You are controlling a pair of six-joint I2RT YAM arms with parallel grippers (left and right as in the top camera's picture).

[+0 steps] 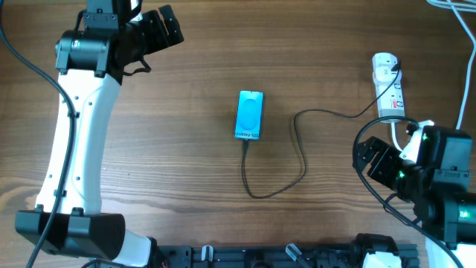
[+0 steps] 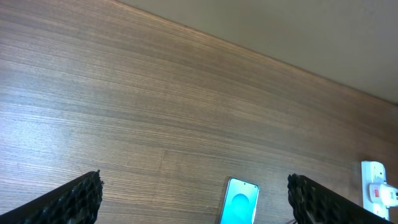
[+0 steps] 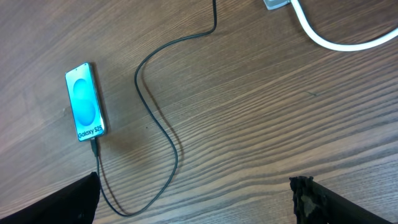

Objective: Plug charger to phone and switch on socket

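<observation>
The phone [image 1: 249, 115] lies flat at the table's centre, its cyan screen lit. It also shows in the left wrist view [image 2: 239, 203] and the right wrist view [image 3: 85, 102]. The charger's thin black cable [image 1: 297, 152] has its tip in the phone's bottom edge [image 3: 94, 145], loops right, and its black plug sits in the white socket [image 1: 388, 83] at the far right. My left gripper [image 1: 162, 30] is open and empty, raised at the far left. My right gripper [image 1: 375, 160] is open and empty, below the socket.
The socket's thick white lead [image 3: 336, 37] curves near my right arm and runs on to the top right corner [image 1: 455, 11]. Dark hardware lines the table's front edge [image 1: 245, 257].
</observation>
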